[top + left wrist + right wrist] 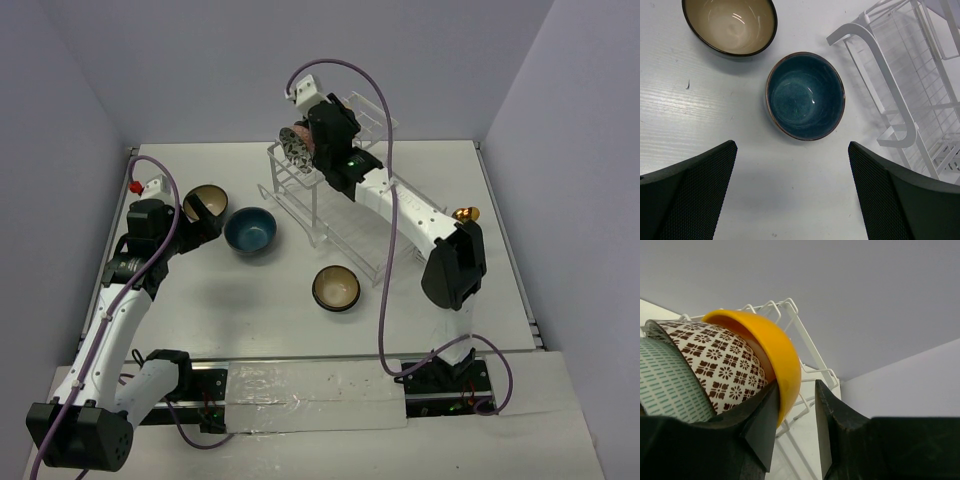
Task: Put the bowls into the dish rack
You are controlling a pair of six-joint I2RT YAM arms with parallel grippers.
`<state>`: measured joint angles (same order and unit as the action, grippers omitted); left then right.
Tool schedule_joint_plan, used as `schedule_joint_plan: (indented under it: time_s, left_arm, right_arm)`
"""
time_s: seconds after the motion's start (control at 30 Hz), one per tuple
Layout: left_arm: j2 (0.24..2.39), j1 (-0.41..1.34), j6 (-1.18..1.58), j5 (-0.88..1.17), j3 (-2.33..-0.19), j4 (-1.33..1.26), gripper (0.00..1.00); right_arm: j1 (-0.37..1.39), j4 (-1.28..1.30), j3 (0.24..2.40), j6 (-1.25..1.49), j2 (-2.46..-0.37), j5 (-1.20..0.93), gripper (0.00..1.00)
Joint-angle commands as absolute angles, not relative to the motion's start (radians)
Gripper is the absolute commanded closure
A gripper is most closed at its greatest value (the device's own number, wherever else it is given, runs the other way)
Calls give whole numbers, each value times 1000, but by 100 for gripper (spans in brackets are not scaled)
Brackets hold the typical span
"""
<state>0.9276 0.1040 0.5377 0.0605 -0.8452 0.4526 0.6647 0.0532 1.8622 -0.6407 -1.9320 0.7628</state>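
The dish rack (335,215) stands at the back centre. Several bowls (296,146) stand on edge in its upper shelf. My right gripper (312,140) is at them. In the right wrist view it (796,390) is slightly open across the rim of a yellow bowl (772,347), and the right finger does not touch it. Beside it are a brown-patterned bowl (715,360) and a pale green bowl (665,385). My left gripper (208,225) is open and empty, just left of a dark blue bowl (250,230); the left wrist view shows this gripper (792,150) and bowl (805,95).
A brown bowl with cream inside (203,202) sits right behind the left gripper. Another (336,288) sits in front of the rack and also shows in the left wrist view (730,25). A gold spoon (465,213) lies behind the right arm's elbow. Rack legs (900,100) are close on the right.
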Motion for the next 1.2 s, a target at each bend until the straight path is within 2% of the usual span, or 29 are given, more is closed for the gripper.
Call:
schedule_joint_plan:
  time_s: [0.0, 0.37, 0.7, 0.8, 0.9, 0.97, 1.03, 1.17]
  left_arm:
    - [919, 97, 523, 77, -841, 414, 2]
    - [922, 95, 525, 84, -838, 410, 2]
    - [933, 97, 541, 127, -831, 397, 1]
    - [939, 107, 569, 170, -825, 402, 1]
    - [939, 176, 606, 158, -830, 422, 1]
    - [943, 228, 646, 129, -834, 433, 1]
    - [954, 332, 699, 68, -839, 439, 1]
    - [1035, 512, 776, 5, -864, 430, 1]
  right_arm:
    - [666, 66, 1859, -591, -1844, 718, 58]
    - [667, 209, 1841, -463, -1733, 626, 41]
    - [667, 261, 1698, -275, -1543, 529, 39]
    - [667, 284, 1620, -154, -1458, 493, 33]
    - [669, 270, 1494, -71, -1321, 445, 23]
    - [667, 265, 1399, -49, -1269, 419, 12]
    - [667, 262, 1323, 12, -1194, 437, 5]
    - [667, 259, 1188, 159, -1065, 456, 1]
